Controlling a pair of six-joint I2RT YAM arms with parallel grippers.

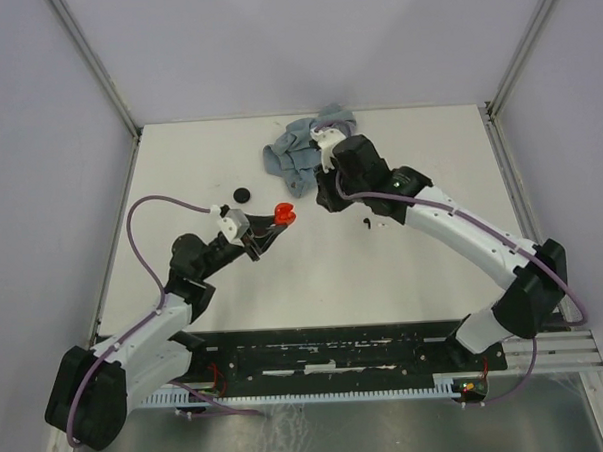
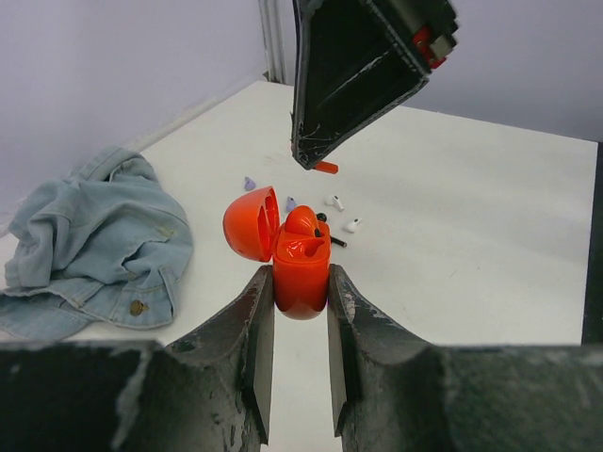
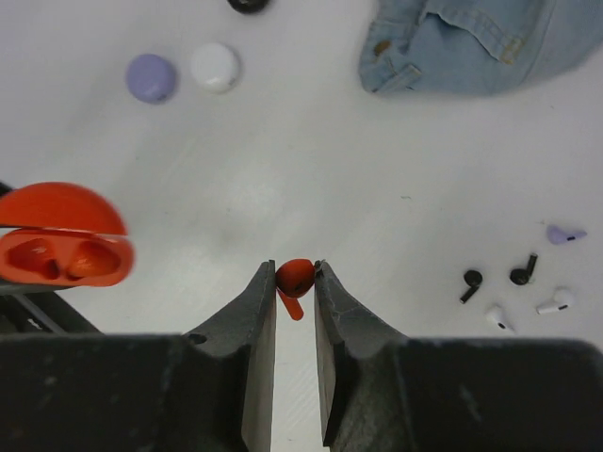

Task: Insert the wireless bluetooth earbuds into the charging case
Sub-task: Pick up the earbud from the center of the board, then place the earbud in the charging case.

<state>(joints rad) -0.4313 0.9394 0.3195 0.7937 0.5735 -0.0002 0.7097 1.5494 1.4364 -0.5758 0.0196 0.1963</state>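
Between the fingers of the right claw (image 3: 294,271), the red earbud (image 3: 296,277) is pinched at its rounded head, with its stem pointing down out of the grip. That claw is closed on the bud and hangs above the table (image 3: 330,160), not touching it.

To its left and near, the charging case (image 3: 64,256) is red, with its lid hinged open. The left claw (image 2: 300,282) is clamped on the case's lower body and holds it upright, clear of the table. From the left wrist view I see a red rounded piece in the case's open top. I cannot tell whether it is a seated bud or part of the moulding.

More buds lie loose on the table to the right of the held one: two black earbuds (image 3: 471,281), two white earbuds (image 3: 556,302) and two lilac earbuds (image 3: 563,234). They are close together but apart from each other.

Further out, a lilac disc (image 3: 151,77) and a white disc (image 3: 215,66) sit just beside each other, with a black disc (image 1: 242,195) near them. A crumpled denim cloth (image 1: 300,151) lies at the far side of the table, behind the right claw.
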